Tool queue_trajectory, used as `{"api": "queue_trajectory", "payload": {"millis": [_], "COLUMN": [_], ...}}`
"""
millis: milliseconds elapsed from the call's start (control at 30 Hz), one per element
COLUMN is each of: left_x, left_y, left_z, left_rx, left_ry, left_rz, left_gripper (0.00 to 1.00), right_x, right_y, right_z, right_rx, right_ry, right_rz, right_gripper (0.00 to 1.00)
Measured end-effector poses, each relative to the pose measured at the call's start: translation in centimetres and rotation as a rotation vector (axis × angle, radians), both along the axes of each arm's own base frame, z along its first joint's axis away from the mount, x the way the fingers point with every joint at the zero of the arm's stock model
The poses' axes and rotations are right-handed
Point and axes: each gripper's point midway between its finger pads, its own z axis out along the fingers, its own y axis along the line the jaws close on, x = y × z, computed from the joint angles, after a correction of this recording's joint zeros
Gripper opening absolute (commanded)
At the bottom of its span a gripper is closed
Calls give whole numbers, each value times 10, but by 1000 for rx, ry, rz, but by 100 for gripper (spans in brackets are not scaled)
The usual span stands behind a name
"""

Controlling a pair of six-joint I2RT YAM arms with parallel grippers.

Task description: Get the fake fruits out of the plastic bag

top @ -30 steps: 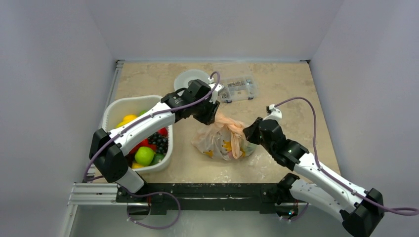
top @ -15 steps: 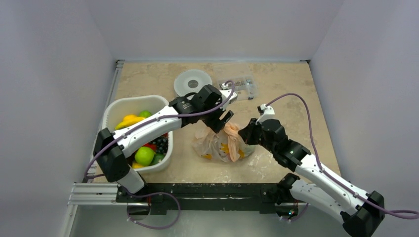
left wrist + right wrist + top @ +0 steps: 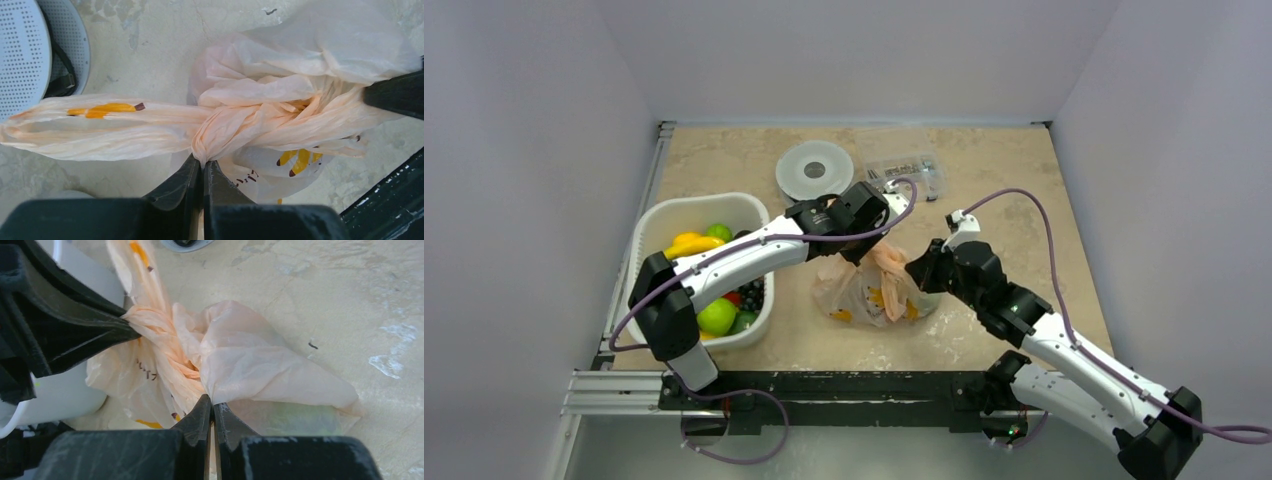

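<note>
The pale-peach plastic bag [image 3: 872, 290] lies on the table between the two arms, its handles twisted together. My left gripper [image 3: 871, 246] is shut on the twisted handle knot [image 3: 210, 140] at the bag's top. My right gripper [image 3: 921, 272] is shut on a fold of the bag's right side [image 3: 235, 365]. A greenish shape [image 3: 295, 419] shows through the film by the right fingers. Several fake fruits [image 3: 716, 315], among them a green apple, a yellow piece and dark berries, lie in the white basket [image 3: 656, 218] at the left.
A round white perforated disc [image 3: 813, 169] and a clear hard box of small parts [image 3: 906, 175] lie at the back of the table. The basket's wall [image 3: 65, 400] stands close to the bag's left side. A black rail [image 3: 844, 385] runs along the near edge.
My left gripper has moved slightly down onto the bag's knot and shut on it. The right gripper has shifted slightly left, still on the bag.
</note>
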Motion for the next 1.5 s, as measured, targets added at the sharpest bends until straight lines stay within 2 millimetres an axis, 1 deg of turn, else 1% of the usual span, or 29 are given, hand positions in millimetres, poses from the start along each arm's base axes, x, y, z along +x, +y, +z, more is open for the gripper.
{"api": "queue_trajectory", "payload": {"millis": [67,200,267,300,333,367,433,500,533,633,700,733,800,867,933,1000,1133,1233,1300,1400,1433,1500], "left_x": [4,9,10,10,10,9,8,7,6,3,2,1,1,1,2,3,4,3,2,1,0,0], "left_y": [3,6,7,7,7,7,6,5,5,3,2,1,1,2,3,3,5,4,3,2,2,2], "left_z": [2,6,8,9,10,11,11,10,9,9,9,9,11,13,16,18,20,20,21,21,21,21], "left_rx": [13,15,11,8,6,3,0,-3,-7,-21,-37,-47,-72,-101,-128,-155,-189,-205,-213,-218,-222,-226], "left_ry": [-23,-51,-56,-58,-59,-60,-54,-46,-38,-18,1,9,32,56,78,97,132,152,162,168,172,177], "left_rz": [21,48,51,51,51,50,45,39,36,31,28,26,28,29,38,43,52,51,44,41,42,44], "left_gripper": [0,0,0,0,0,0,0,0,0,0,0,0,0,0,0,0,0,0,0,0,0,0], "right_x": [3,11,16,19,20,21,21,21,21,21,19,16,4,-7,-14,-13,-5,4,8,13,14,16], "right_y": [-7,-35,-45,-49,-53,-54,-58,-60,-60,-57,-47,-41,-21,-3,10,18,27,33,35,35,33,29], "right_z": [-2,-8,-9,-11,-13,-14,-16,-12,-8,13,28,33,40,43,44,45,43,40,34,21,16,9], "right_rx": [-8,-60,-75,-85,-97,-109,-144,-180,-191,-205,-211,-217,-231,-240,-248,-253,-272,-290,-307,-339,-349,-362], "right_ry": [7,54,72,84,95,104,113,97,83,29,-20,-40,-85,-117,-141,-159,-192,-209,-206,-192,-184,-171], "right_rz": [-45,-216,-274,-295,-308,-313,-310,-290,-274,-223,-172,-142,-46,44,102,124,133,129,120,101,88,60], "right_gripper": [0,0,0,2,8,18,31,38,40,46,49,50,51,52,57,61,64,64,62,55,52,43]}}
